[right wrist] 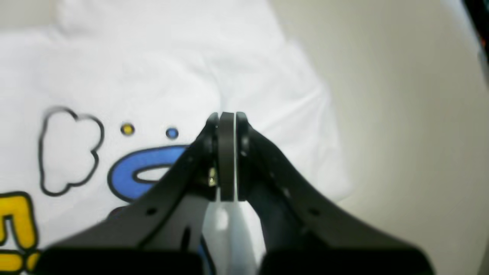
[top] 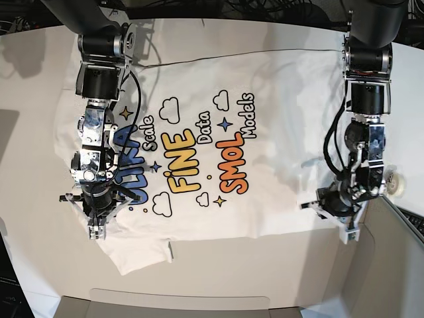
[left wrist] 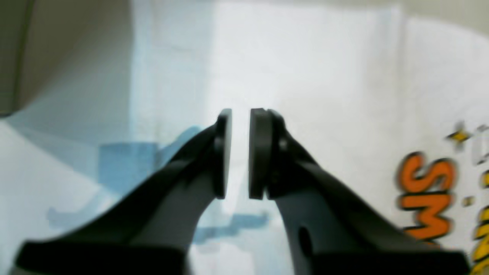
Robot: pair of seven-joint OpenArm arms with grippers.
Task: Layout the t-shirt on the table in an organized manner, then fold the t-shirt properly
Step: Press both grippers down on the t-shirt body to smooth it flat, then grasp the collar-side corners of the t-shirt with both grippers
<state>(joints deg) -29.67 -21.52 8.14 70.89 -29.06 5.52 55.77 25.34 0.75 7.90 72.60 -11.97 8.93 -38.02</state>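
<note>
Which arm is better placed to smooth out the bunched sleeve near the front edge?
Probably the right gripper: it hovers, shut and empty, right beside the bunched sleeve of the t-shirt. The left gripper sits at the opposite side.

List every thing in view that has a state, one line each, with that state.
t-shirt: spread flat on the table, print side up, not folded.
table: bears the shirt.
left gripper: jaws slightly apart over the shirt's edge, white cloth seen through the gap.
right gripper: shut, pads together, over the shirt near the blue lettering.
</note>
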